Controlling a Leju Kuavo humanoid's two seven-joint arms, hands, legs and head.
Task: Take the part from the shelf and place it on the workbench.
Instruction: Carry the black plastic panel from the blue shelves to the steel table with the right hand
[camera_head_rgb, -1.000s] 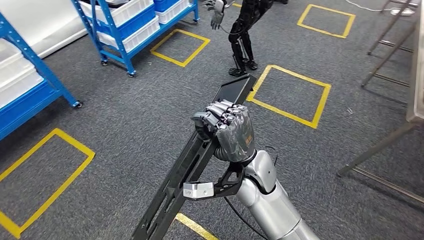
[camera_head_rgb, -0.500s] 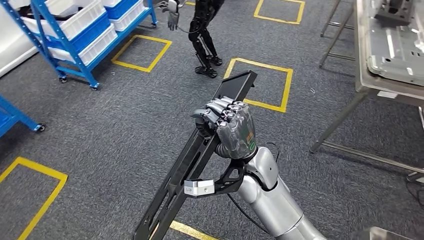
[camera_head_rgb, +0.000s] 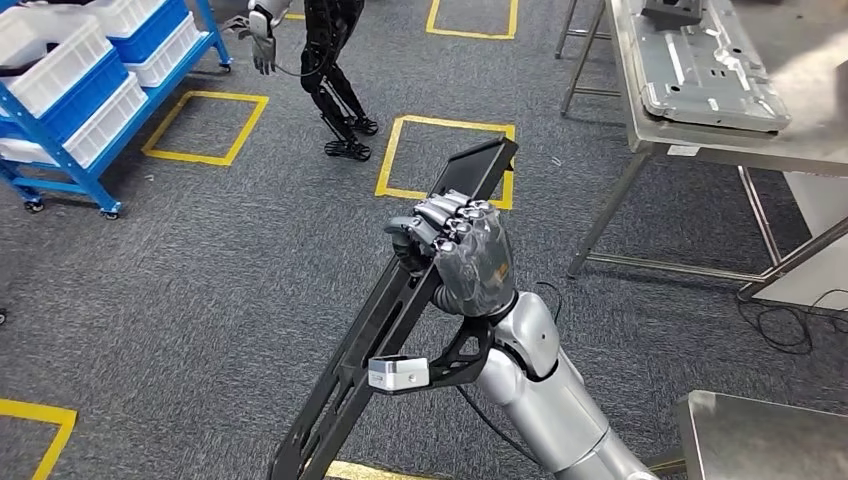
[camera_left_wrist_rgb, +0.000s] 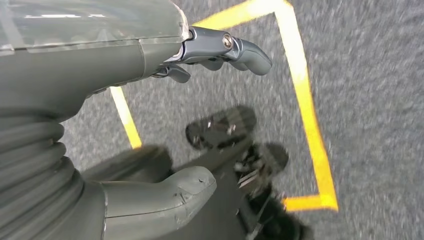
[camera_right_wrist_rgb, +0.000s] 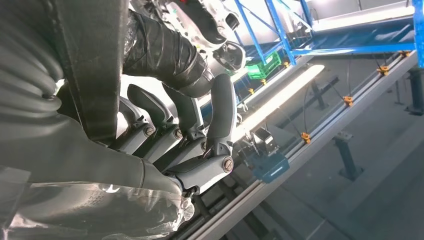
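The right hand (camera_head_rgb: 455, 252) is gripping a long black perforated bracket (camera_head_rgb: 375, 335), fingers wrapping around it a little below its flat plate end. The bracket is being held in the air over the grey carpet (camera_head_rgb: 200, 270), slanting from the bottom edge of the head view, where its lower end is cut off, up toward a yellow taped square (camera_head_rgb: 392, 155). In the right wrist view the fingers (camera_right_wrist_rgb: 197, 120) are curling around the dark bar (camera_right_wrist_rgb: 87, 65), most of which is hidden behind the hand's cover.

The left hand (camera_left_wrist_rgb: 150, 100) is hanging over the carpet with thumb and fingers apart and nothing between them.

The steel workbench (camera_head_rgb: 700, 150) is standing well apart from the bracket, at the upper right, running out of the frame; a grey metal panel (camera_head_rgb: 705, 75) is lying on it near its front edge. A blue shelf rack (camera_head_rgb: 75, 110) with white and blue bins is standing at the upper left. Another humanoid robot (camera_head_rgb: 330, 60) is standing near it, its upper body cut off by the top edge.
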